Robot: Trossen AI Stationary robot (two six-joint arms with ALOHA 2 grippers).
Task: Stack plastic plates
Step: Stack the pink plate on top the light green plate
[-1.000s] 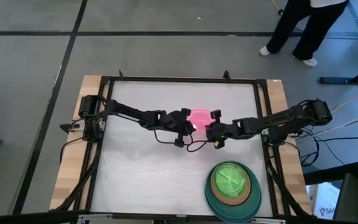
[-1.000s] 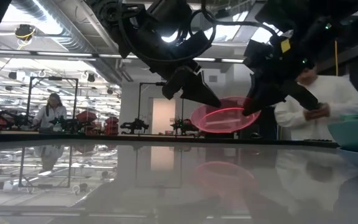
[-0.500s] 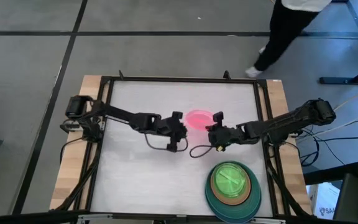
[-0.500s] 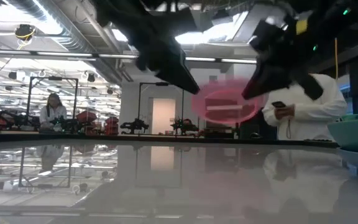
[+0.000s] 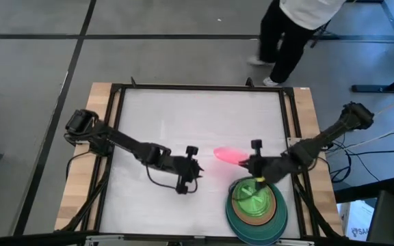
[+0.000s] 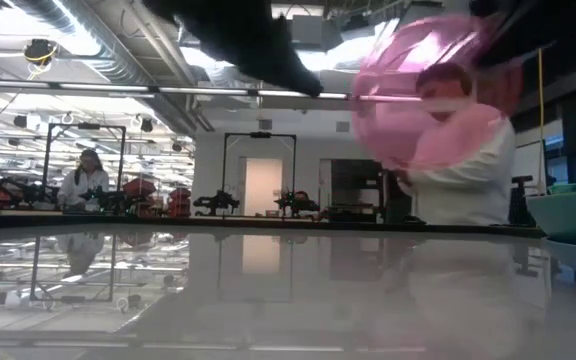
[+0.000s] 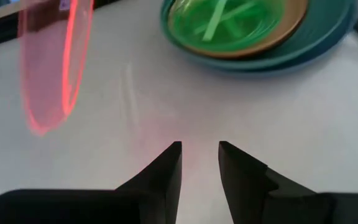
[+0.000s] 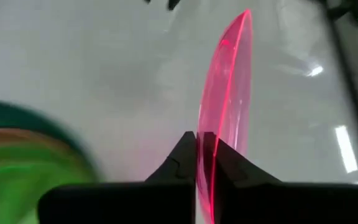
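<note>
One table (image 5: 156, 123), white-topped, filling the middle of the high view. One stack of plates (image 5: 254, 208) sitting at its lower right: teal at the base, brown-orange above, green on top. One pink plate (image 5: 230, 156) hanging on edge just upper left of the stack, the right claw (image 8: 197, 148) pinching its rim. One left claw (image 7: 199, 163), slightly parted and empty, backing away near lower centre. Step in hand: carrying pink to the stack. Next, probably: levelling it over the green plate, then releasing.
</note>
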